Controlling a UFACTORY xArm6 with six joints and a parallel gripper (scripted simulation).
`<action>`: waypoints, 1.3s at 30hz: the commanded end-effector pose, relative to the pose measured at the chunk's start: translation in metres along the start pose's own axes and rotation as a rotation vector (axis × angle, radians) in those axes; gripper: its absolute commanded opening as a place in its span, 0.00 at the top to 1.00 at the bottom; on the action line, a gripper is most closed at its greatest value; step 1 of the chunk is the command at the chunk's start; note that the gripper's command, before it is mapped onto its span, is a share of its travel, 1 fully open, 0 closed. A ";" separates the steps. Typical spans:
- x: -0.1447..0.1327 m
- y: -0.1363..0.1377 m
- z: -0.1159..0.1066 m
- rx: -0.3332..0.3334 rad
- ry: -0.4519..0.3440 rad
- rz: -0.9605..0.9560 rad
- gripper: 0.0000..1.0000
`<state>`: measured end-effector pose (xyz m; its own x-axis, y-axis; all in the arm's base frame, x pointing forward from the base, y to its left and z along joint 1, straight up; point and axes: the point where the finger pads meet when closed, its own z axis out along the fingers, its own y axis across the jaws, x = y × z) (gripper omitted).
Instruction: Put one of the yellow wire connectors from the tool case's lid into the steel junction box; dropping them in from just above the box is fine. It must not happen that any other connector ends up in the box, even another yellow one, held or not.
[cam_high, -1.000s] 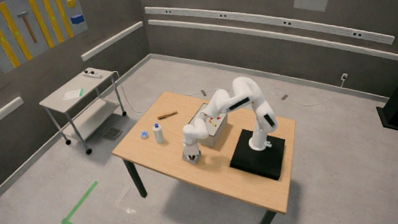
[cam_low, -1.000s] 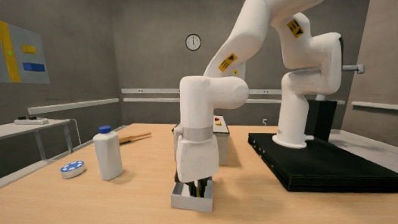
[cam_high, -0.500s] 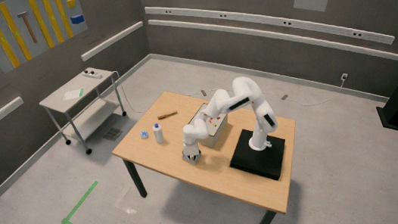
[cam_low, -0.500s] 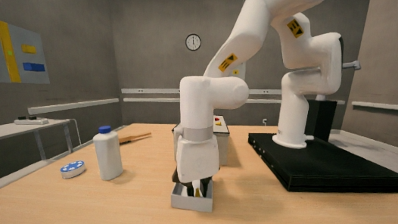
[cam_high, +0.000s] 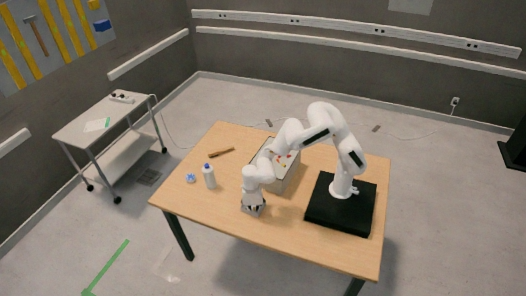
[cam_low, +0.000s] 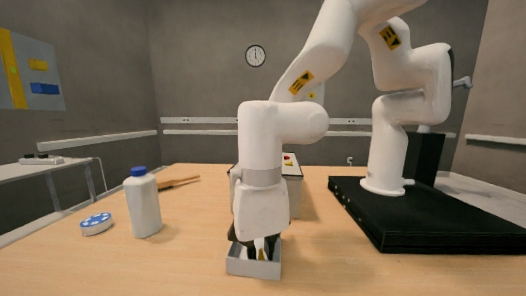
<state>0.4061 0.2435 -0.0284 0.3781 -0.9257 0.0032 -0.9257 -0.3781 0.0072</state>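
The steel junction box (cam_high: 252, 210) (cam_low: 251, 268) stands open-topped on the table near its front edge. My gripper (cam_high: 253, 203) (cam_low: 259, 248) points straight down with its fingertips inside the box, and the fingers are parted. A yellow wire connector (cam_low: 261, 255) shows between the fingertips, low in the box; I cannot tell whether the fingers still touch it. The tool case (cam_high: 286, 183) (cam_low: 295, 196) stands just behind the box. Its white lid (cam_high: 287, 167) carries more small yellow connectors (cam_high: 287, 156) (cam_low: 288, 163) and red ones (cam_high: 278, 159).
A white bottle with a blue cap (cam_high: 209, 176) (cam_low: 142, 202) and a small blue-and-white disc (cam_high: 190, 177) (cam_low: 95, 223) stand left of the box. A wooden-handled tool (cam_high: 221, 152) (cam_low: 178, 181) lies further back. The arm's black base plate (cam_high: 340, 206) (cam_low: 430, 220) is on the right.
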 end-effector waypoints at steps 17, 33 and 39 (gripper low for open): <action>0.000 -0.002 -0.002 0.004 -0.001 0.000 0.70; 0.000 -0.001 -0.071 0.004 -0.001 0.000 0.70; 0.000 -0.001 -0.129 0.004 -0.001 0.000 0.70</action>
<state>0.4091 0.2456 0.0623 0.3782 -0.9257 0.0020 -0.9257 -0.3782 -0.0004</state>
